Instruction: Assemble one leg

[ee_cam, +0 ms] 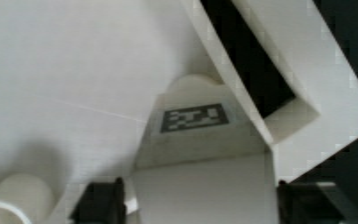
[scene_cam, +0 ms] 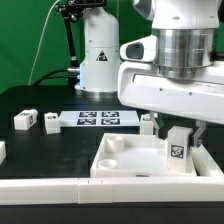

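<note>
My gripper [scene_cam: 178, 131] is opening around a leg [scene_cam: 178, 150], a small white post with a black-and-white tag on its face. The leg is upright at the corner of the large white recessed panel [scene_cam: 125, 165] on the exterior view's right. In the wrist view the leg [ee_cam: 194, 140] fills the gap between the dark fingers [ee_cam: 101, 200] of my gripper [ee_cam: 197, 198], with the panel [ee_cam: 69, 80] below it. I cannot tell whether the leg's lower end touches the panel.
The marker board [scene_cam: 97, 119] lies on the black table behind the panel. Two loose legs [scene_cam: 25, 120] [scene_cam: 50, 122] lie to its left, and another white part [scene_cam: 2, 150] shows at the left edge. A white rail [scene_cam: 50, 188] runs along the front.
</note>
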Tool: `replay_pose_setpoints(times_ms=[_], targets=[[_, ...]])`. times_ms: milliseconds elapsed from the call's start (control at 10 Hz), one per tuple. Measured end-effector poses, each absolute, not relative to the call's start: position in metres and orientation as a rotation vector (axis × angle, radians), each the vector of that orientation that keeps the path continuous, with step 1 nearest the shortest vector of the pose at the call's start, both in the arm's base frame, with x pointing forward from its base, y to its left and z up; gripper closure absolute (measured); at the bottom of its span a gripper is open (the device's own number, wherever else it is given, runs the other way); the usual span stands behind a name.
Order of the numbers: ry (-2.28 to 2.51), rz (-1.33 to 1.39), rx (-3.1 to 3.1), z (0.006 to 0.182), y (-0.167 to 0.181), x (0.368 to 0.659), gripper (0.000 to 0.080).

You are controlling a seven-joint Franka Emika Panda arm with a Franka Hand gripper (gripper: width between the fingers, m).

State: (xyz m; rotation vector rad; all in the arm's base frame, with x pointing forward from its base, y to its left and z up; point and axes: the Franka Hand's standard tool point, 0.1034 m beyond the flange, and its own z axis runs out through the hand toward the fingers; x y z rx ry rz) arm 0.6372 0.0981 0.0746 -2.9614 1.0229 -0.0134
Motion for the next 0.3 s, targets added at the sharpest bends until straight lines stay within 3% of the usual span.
replay_pose_setpoints(times_ms=[100, 200, 300], targets=[[1.023, -0.013, -2.962, 0.0745, 0.0981, 0.6372, 0.025], [1.023, -0.013, -2.962, 0.0744, 0.0981, 0.6372, 0.0181], [1.023, -0.013, -2.962, 0.0743, 0.0981, 0.6371, 0.0181]])
